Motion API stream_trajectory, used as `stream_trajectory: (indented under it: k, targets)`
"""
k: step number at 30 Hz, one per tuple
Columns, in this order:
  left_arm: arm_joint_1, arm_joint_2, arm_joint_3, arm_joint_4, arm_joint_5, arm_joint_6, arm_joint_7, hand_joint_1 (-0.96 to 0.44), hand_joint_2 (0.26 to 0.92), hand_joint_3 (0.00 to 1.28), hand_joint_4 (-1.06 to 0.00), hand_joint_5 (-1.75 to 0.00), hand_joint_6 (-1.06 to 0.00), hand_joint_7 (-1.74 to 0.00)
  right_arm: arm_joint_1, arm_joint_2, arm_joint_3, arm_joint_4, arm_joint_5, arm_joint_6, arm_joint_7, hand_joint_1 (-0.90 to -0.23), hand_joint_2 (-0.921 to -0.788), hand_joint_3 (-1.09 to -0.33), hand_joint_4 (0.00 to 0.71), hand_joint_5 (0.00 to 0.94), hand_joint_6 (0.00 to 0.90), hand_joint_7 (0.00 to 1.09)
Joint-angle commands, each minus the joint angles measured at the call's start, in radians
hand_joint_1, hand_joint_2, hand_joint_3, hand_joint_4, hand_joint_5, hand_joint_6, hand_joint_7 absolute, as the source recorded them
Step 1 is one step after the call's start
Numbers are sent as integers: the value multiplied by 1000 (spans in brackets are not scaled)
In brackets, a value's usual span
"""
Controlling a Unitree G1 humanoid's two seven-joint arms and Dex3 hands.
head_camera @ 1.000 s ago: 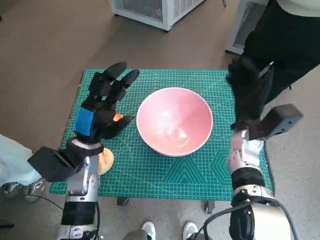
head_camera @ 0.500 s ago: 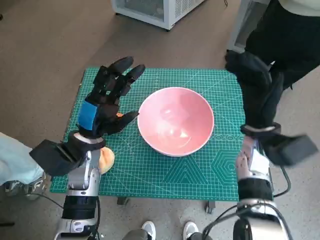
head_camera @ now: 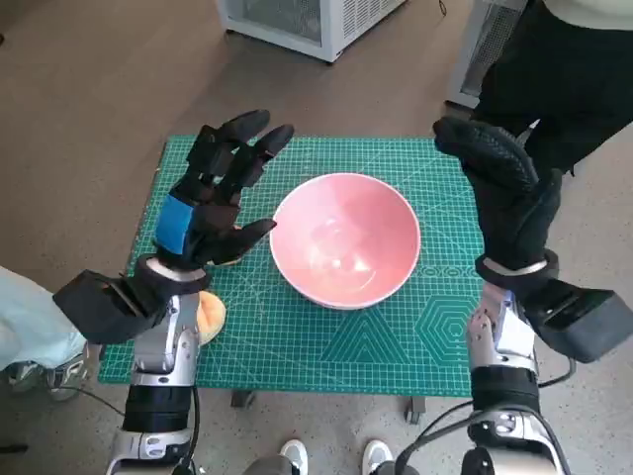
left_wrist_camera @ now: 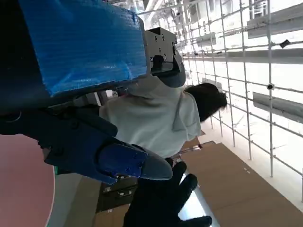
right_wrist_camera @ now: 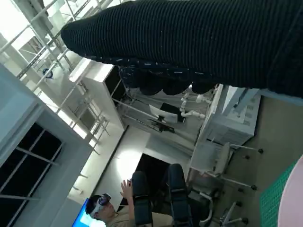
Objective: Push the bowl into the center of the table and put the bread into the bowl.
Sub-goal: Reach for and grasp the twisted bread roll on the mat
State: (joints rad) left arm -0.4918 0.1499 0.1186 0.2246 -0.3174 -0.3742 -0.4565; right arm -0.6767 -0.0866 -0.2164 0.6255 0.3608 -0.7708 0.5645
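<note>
A pink bowl [head_camera: 345,238] stands empty near the middle of the green cutting mat [head_camera: 376,336]. My left hand [head_camera: 213,198] hovers just left of the bowl, fingers spread, holding nothing. Part of the orange-brown bread [head_camera: 209,316] shows on the mat's near left, mostly hidden under my left forearm. My right hand [head_camera: 504,193] is raised right of the bowl, fingers apart and empty. In the left wrist view the blue-taped hand [left_wrist_camera: 80,85] fills much of the picture's left side, with a sliver of the bowl [left_wrist_camera: 23,184] at one edge. The right wrist view shows the glove [right_wrist_camera: 199,42], the room and a corner of the mat and bowl.
A person in dark clothes [head_camera: 574,79] stands at the table's far right corner. A white cabinet [head_camera: 307,20] sits on the floor beyond the table. Another person [right_wrist_camera: 106,208] is seated far off in the right wrist view.
My right hand has lifted and drawn back to the right, away from the bowl's rim. My left hand rose slightly toward the far side. The bowl stayed put.
</note>
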Motion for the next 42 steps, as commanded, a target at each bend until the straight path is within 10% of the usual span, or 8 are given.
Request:
stream_trajectory:
  k: [1,7,16,23,42]
  targets:
    - [2,26,-3,-25,52,-2,24,-569,921,142,-253,-316,-66,-774,41,10,11,-13,-19,32,-35,-795,-921,-716,235,9,221,308]
    - [17,197,11,-96,319,85,123,-541,921,118,-242,-230,-95,-615,50,16,22,-28,-27,47,-55,-799,-921,-718,231,5,217,316]
    - [-7,493,-28,-200,621,416,19,-183,776,8,-96,-9,-288,-88,51,19,33,-30,-29,50,-66,-794,-921,-721,219,0,206,330]
    - [-51,546,-96,-209,703,620,-42,-31,743,1,-80,-1,-311,-31,46,22,34,-16,-31,43,-73,-791,-921,-721,219,1,200,340]
    - [-144,572,-285,-53,816,642,-92,-26,731,0,-131,-12,-330,-10,40,25,29,6,-34,32,-77,-790,-921,-726,218,0,190,375]
